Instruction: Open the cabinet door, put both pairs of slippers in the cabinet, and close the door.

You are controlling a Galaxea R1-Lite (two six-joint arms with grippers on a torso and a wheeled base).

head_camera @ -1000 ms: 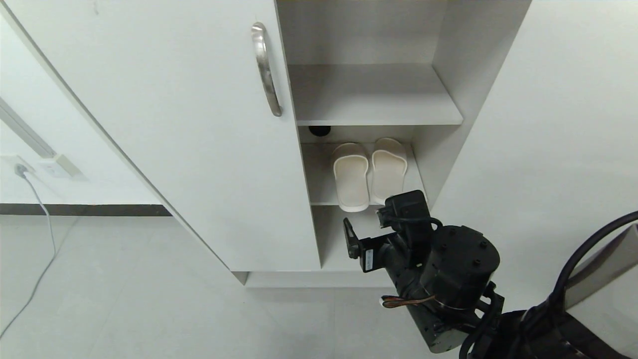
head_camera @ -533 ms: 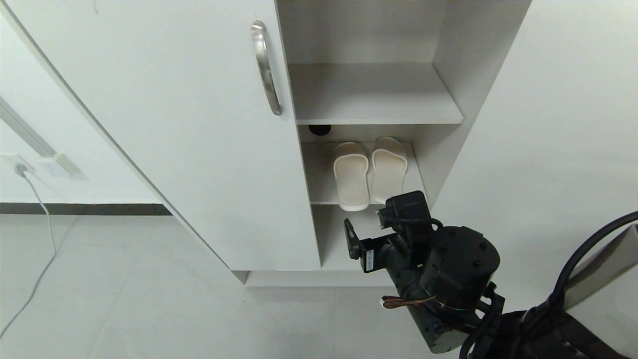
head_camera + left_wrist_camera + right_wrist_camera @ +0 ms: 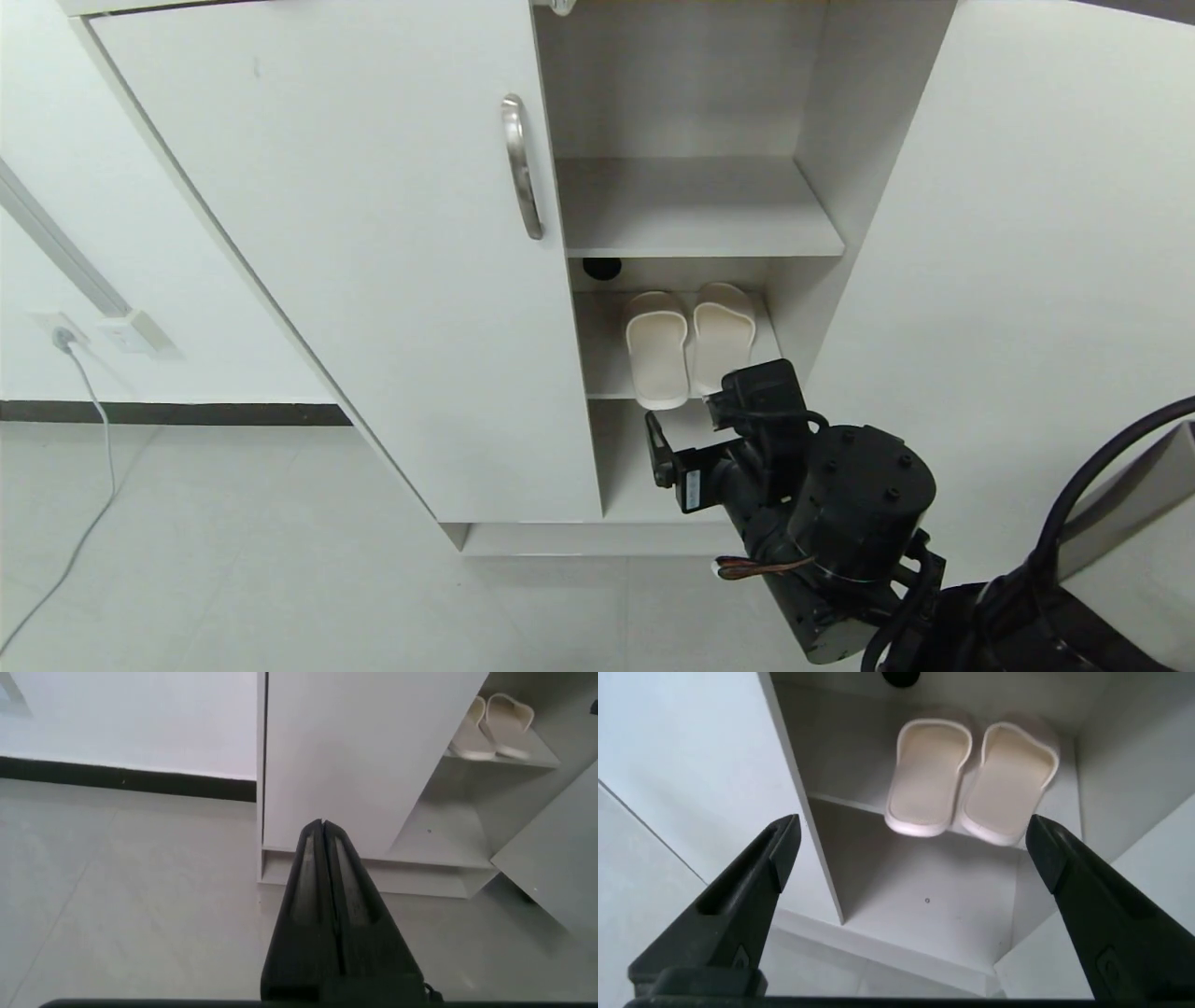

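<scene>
Right gripper [image 3: 912, 829]: fingers spread wide, nothing between them. It hangs in front of the open right half of the cabinet [image 3: 822, 187], level with the bottom compartment [image 3: 644, 485].

Left gripper [image 3: 322, 833]: fingers pressed flat together, holding nothing. It is above the floor [image 3: 131, 887], pointing toward the cabinet base.

Cabinet: the left door [image 3: 355, 252] is shut and has an upright metal handle [image 3: 523, 168]. The right door [image 3: 1027, 233] is swung open.

Contents, near to far:
- Middle shelf [image 3: 602, 359]: one pair of slippers [image 3: 689, 343], cream-white and smooth-moulded with a wide strap. They sit side by side, touching, soles down. The left slipper sits a little farther forward, its near end over the shelf's front edge.
- A dark round hole [image 3: 602, 269] lies at the back of that compartment.
- Upper shelf [image 3: 691, 205]: pale grey board.

Beside the cabinet, a wall socket [image 3: 63, 336] with a grey cable [image 3: 93, 467] running down to the floor.
</scene>
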